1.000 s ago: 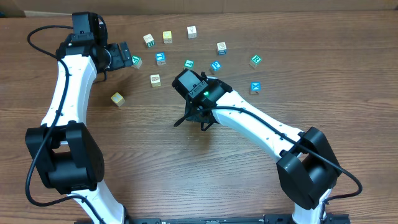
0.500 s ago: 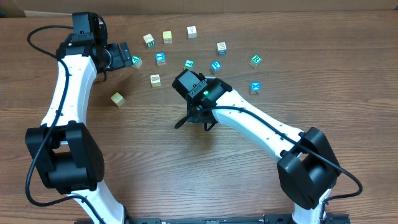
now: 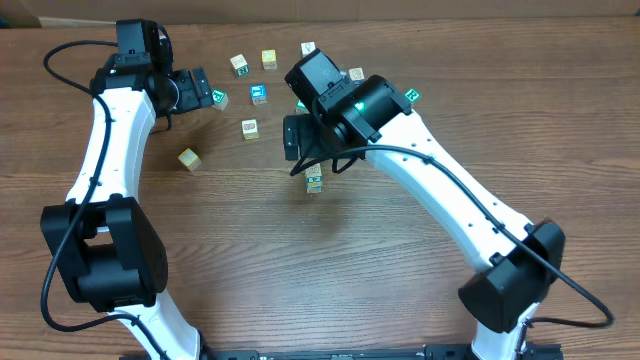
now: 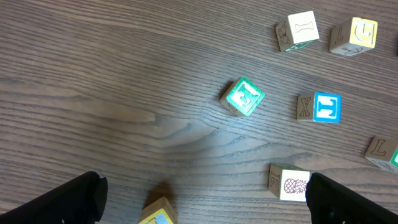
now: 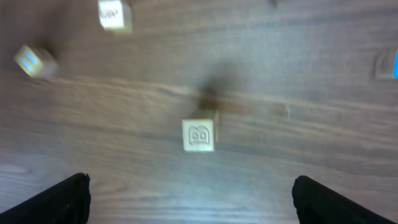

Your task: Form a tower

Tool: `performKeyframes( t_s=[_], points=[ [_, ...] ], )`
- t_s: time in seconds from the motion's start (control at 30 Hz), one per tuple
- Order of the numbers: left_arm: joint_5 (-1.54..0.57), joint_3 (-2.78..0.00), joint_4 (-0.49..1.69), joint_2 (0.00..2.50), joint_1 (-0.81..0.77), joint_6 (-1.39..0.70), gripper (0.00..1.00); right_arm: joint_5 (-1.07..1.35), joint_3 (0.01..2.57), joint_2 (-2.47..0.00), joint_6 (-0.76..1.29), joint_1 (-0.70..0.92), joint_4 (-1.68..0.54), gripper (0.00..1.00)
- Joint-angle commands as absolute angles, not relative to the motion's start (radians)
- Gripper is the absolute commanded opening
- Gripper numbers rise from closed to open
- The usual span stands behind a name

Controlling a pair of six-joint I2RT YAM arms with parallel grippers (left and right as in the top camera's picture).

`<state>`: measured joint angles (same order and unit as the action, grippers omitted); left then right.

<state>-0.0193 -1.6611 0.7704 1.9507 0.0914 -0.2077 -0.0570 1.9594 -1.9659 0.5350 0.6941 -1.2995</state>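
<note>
Now, your right gripper [image 5: 189,193] hangs wide open above the tower [image 3: 314,180], which stands free near the tabletop's middle. Your left gripper [image 4: 205,196], toward the far left corner, gapes empty too.

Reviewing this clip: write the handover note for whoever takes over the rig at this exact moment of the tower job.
Left gripper: open, empty, hovering over loose cubes at the far left of the table, with a green-faced cube in its wrist view.
Right gripper: open, empty, raised above the tower, not touching it.
Tower: stands free mid-table, cream face on top; cube count unclear.
Done: a short stack stands unaided.
Left: probably add more loose cubes from those scattered behind it.
</note>
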Motion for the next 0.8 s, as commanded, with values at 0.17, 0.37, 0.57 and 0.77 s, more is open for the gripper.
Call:
performKeyframes(
  t_s=[0.17, 0.37, 0.57, 0.77],
  points=[
    [-0.019, -1.661, 0.767, 1.923, 0.085, -0.217, 1.00, -0.023, 1.963, -2.137, 0.462, 0.701, -1.322, 1.00],
    [-0.019, -1.661, 0.767, 1.923, 0.085, -0.217, 0.99, -0.023, 1.963, -2.191, 0.462, 0.701, -1.280, 1.00],
    [-0.019, -1.661, 0.767, 1.923, 0.085, -0.217, 0.99, -0.012, 1.944, -2.241, 0.462, 0.706, -1.279, 0.98],
    [-0.019, -1.661, 0.767, 1.923, 0.085, -0.217, 0.99, -0.012, 1.890, -2.252, 0.455, 0.714, -1.206, 0.94]
  ],
)
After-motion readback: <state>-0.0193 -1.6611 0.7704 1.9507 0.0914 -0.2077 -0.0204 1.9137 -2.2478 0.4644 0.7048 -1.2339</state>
